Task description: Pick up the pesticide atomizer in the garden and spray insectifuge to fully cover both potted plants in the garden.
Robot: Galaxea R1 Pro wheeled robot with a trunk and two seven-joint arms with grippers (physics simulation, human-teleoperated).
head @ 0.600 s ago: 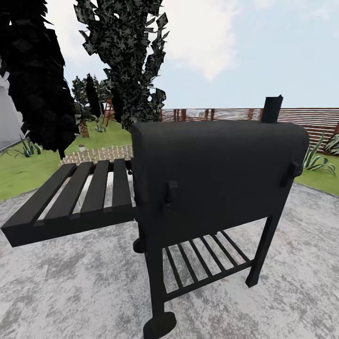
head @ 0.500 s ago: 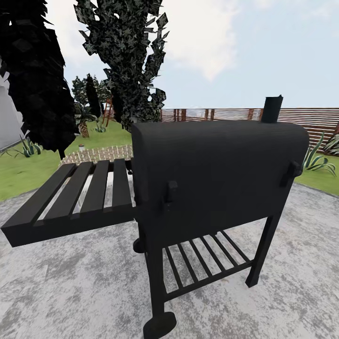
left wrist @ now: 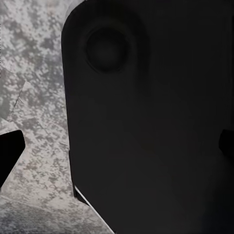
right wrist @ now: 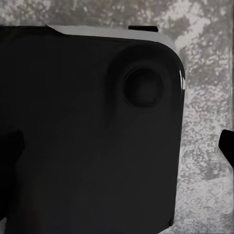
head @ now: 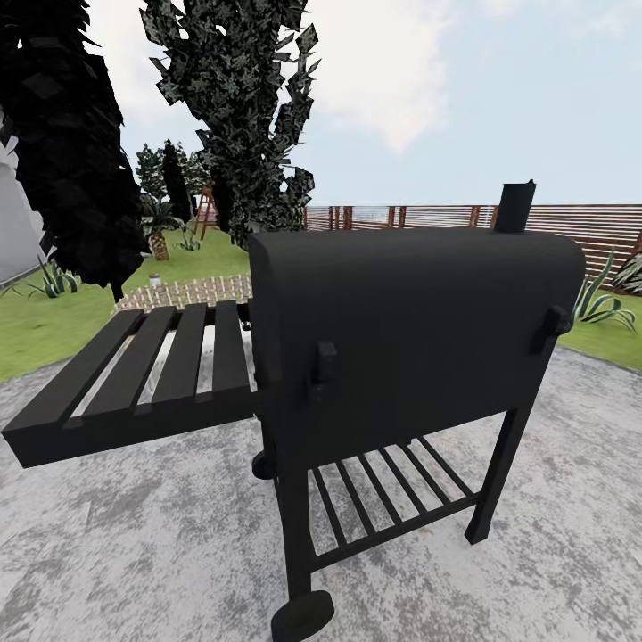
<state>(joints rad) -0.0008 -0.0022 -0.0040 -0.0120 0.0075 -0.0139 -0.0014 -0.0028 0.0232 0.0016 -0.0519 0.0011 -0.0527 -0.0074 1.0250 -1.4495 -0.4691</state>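
Note:
The pesticide atomizer is out of view. The garden spreads ahead in the head view: green lawn (head: 36,325), rough grey paving (head: 134,544), tall dark trees (head: 241,107) and a wooden slat fence (head: 428,217). Spiky green plants (head: 53,280) (head: 596,305) grow on the lawn; I cannot tell whether they are the potted plants. My left gripper (left wrist: 117,148) hangs open over the paving beside a dark part of my own body, with one fingertip (left wrist: 9,155) at the frame's edge. My right gripper (right wrist: 117,146) is open too, its fingertip (right wrist: 227,145) also at the edge, nothing held.
A big black barbecue grill (head: 410,330) stands right in front on the paving, with a slatted side shelf (head: 143,374) reaching left and a low rack (head: 383,490) between its legs. A low wicker border (head: 187,290) lies behind the shelf.

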